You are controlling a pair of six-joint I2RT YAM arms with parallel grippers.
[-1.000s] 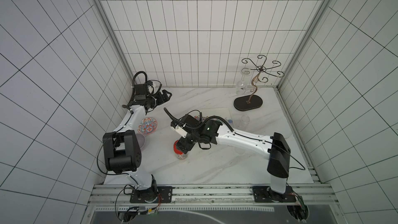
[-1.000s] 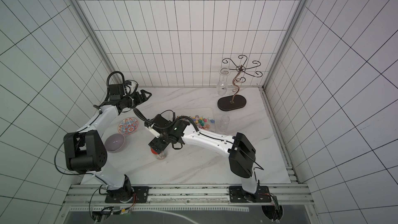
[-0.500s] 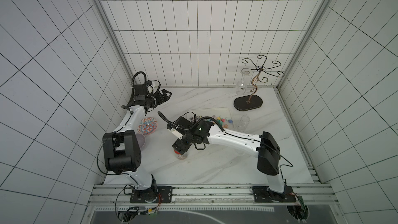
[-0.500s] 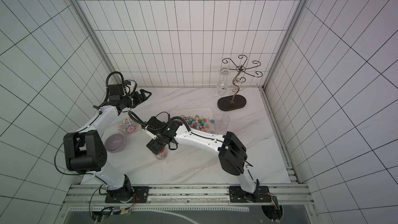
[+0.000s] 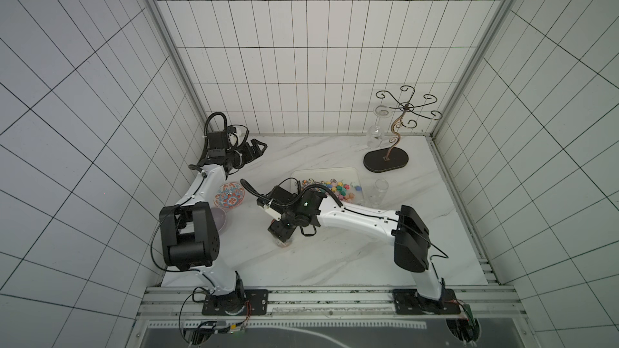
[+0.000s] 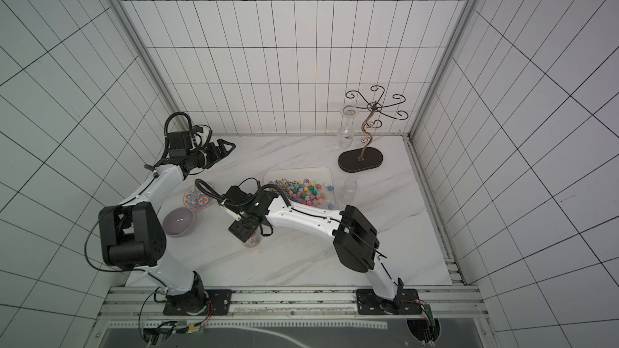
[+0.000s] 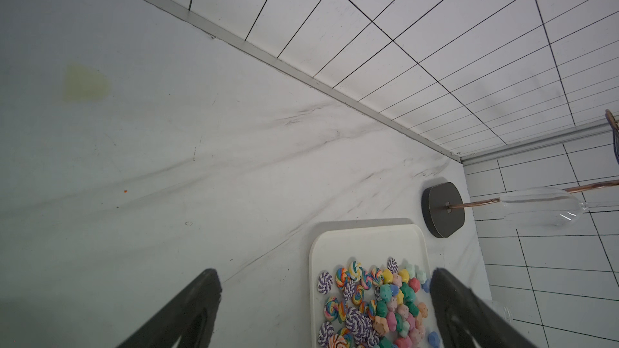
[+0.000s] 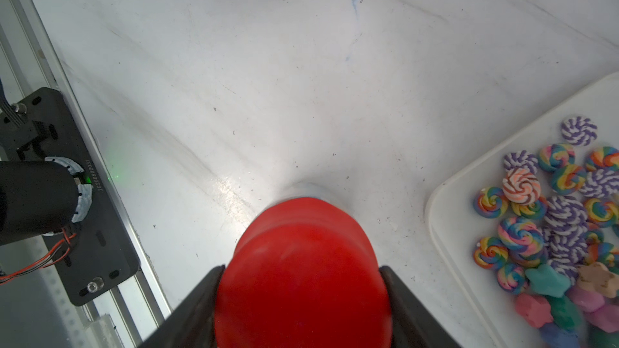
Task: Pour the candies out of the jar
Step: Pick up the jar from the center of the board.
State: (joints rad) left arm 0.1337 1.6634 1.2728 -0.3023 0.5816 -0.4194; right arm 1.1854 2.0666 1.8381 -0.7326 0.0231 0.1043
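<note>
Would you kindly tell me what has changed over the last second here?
The right pincer came down over the jar and closed in around its red lid, fingers now against its sides. The left pincer stayed open; candies and tray did not move.

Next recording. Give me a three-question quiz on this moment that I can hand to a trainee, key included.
1. True or false: the candies lie in the white tray.
2. What sits between the fingers of the right end effector? A) a spoon B) the red lid C) a sponge
3. In one word, how do the jaws of the left end effector stand?
Key: 1 true. 2 B. 3 open, with nothing held between them.
</note>
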